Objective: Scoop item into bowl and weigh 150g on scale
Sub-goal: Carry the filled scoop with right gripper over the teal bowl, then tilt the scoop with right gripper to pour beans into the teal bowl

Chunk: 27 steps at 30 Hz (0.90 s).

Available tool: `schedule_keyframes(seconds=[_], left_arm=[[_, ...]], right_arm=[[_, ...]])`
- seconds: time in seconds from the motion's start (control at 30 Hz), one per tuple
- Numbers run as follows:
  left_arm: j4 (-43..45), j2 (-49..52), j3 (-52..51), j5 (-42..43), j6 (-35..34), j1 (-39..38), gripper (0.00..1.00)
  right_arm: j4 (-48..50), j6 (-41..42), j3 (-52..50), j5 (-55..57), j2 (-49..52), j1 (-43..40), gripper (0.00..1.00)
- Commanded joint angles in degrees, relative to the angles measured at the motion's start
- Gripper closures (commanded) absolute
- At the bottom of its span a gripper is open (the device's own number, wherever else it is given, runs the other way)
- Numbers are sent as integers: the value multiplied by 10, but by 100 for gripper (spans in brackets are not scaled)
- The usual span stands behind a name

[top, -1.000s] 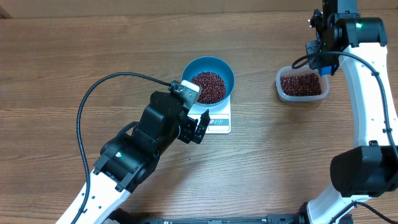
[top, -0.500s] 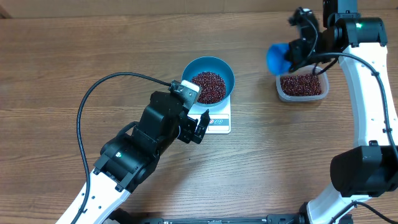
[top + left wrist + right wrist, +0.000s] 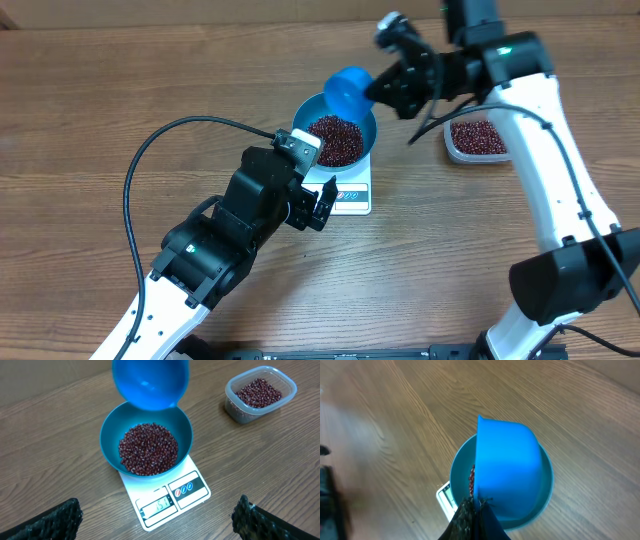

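Observation:
The blue bowl [image 3: 305, 108] stands on the white scale [image 3: 352, 196] and holds a heap of dark red-brown beans [image 3: 336, 139]. My right gripper [image 3: 385, 88] is shut on the handle of a small blue scoop [image 3: 347, 88], which hangs tilted over the bowl's far rim. The right wrist view shows the scoop [image 3: 507, 465] from behind, covering most of the bowl [image 3: 547, 485]. My left gripper [image 3: 315, 205] stands open at the scale's near left side, holding nothing. From the left wrist I see the beans [image 3: 148, 448], the scoop [image 3: 150, 382] and the scale [image 3: 190, 492] with its lit display.
A clear plastic container [image 3: 483, 137] with more beans sits on the wooden table to the right of the bowl, also in the left wrist view as the container [image 3: 260, 392]. A black cable [image 3: 150, 160] loops from my left arm.
My right arm swung left from the clear container, carrying the scoop to just above the bowl's far rim. The left arm, bowl and scale stayed where they were.

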Motion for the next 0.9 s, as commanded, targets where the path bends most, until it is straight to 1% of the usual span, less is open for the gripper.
schedule_keyframes(seconds=[0.0,0.17,0.23,0.6,0.87], left_arm=[[2,-2,-1,-7,3,3,1],[3,-2,-1,-7,3,3,0],[3,-2,-1,-7,3,3,0],[1,-2,-1,-7,3,3,0],[2,-2,-1,-7,3,3,0]], right_arm=[[10,27,10,124,-7,43,96],[18,57,10,219,-6,82,96],[18,62,10,235,-3,88,96],[18,100,10,235,60,90,96],[9,102,10,235,68,90,96]])
